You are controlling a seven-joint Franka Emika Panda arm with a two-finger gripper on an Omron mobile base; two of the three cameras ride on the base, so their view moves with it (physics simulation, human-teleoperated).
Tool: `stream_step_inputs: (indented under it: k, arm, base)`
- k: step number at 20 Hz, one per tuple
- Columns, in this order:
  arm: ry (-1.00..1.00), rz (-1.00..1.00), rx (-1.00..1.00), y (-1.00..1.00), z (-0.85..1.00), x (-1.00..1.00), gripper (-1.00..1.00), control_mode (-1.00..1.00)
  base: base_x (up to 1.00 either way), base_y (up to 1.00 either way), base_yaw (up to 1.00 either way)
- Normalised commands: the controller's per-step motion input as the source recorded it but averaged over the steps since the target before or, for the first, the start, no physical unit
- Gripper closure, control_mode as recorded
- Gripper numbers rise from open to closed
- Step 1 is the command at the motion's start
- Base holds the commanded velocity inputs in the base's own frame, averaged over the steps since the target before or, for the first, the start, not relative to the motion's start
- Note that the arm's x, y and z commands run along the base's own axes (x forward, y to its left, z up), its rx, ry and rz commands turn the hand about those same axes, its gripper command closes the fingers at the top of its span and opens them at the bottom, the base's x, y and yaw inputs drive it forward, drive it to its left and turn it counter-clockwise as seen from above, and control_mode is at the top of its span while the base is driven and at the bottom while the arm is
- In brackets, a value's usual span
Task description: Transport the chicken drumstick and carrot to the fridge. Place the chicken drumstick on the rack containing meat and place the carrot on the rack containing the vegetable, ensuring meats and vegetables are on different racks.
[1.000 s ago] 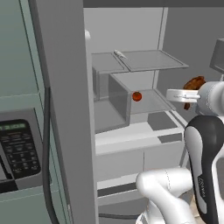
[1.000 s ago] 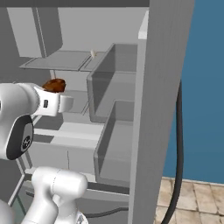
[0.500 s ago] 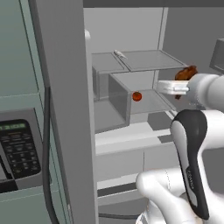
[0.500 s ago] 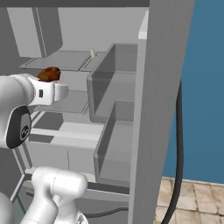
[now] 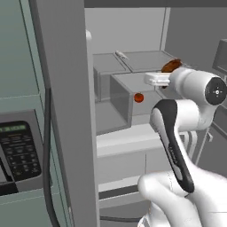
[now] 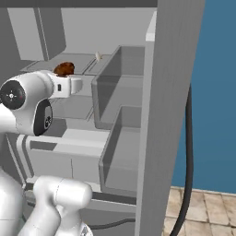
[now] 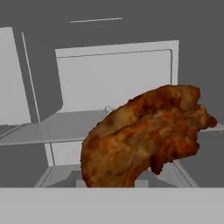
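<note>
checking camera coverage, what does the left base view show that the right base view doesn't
Left base view alone: a small red-orange round thing in the fridge and a dark keypad panel at lower left. Right base view alone: a blue wall and a tan tiled floor. Both: the chicken drumstick carried by the hand, a small pale item on the upper shelf, and the white arm.

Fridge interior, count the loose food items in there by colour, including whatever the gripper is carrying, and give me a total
Reddish-brown: 1, the chicken drumstick, carried by the gripper at the upper shelf.
Red-orange: 1, a small round item on the lower shelf, beside the clear bin.
Pale whitish: 1, a small item on the upper shelf, too small to identify.
Total: 3
</note>
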Motion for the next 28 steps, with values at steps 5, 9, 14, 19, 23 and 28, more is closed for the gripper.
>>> stream_step_inputs:
  k: [5,9,14,19,23,28]
  arm:
    - [0.16,0.0,0.0,0.0,0.0,0.99,1.0,-1.0]
    - [0.09,0.0,0.0,0.0,0.0,1.0,1.0,-1.0]
    - [0.02,0.0,0.0,0.0,0.0,1.0,1.0,-1.0]
    - [0.03,0.0,0.0,0.0,0.0,1.0,1.0,-1.0]
    - [0.1,0.0,0.0,-0.1,-0.06,0.94,1.0,-1.0]
    - [0.03,0.0,0.0,-0.12,-0.25,0.98,1.0,-1.0]
  base:
    - [0.0,0.0,0.0]
    - [0.0,0.0,0.0]
    - [0.0,0.0,0.0]
    - [0.0,0.0,0.0]
    - [0.0,0.0,0.0]
    - [0.0,0.0,0.0]
